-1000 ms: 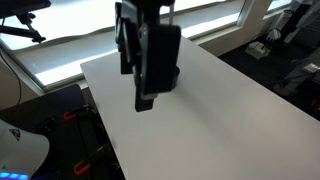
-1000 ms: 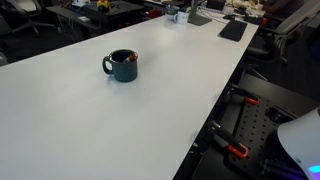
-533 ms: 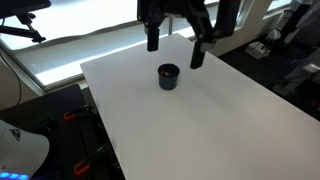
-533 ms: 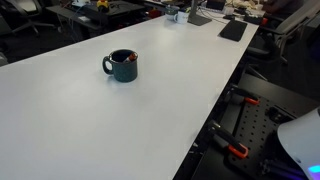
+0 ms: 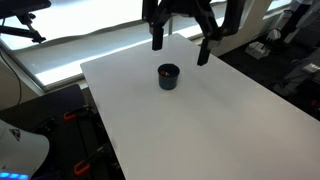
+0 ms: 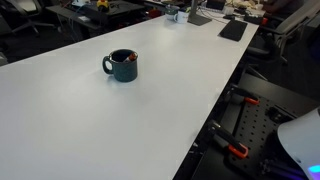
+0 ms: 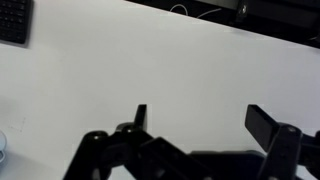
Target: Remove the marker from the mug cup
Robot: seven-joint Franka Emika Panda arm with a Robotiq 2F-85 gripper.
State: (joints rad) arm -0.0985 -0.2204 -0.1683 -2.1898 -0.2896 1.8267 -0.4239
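Marker [image 6: 130, 58] is sitting inside the mug [image 6: 123, 66], which is standing upright on the white table [image 6: 120, 125]. We are holding our gripper [image 5: 180, 44] up above it, jaws spread wide, gripping nothing.

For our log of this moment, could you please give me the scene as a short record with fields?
gripper: open, empty, raised above the table, clear of the mug cup
mug cup: dark, upright on the white table
marker: reddish, inside the mug cup, its end showing at the rim
contact: none between gripper and mug cup
task state: marker not yet removed
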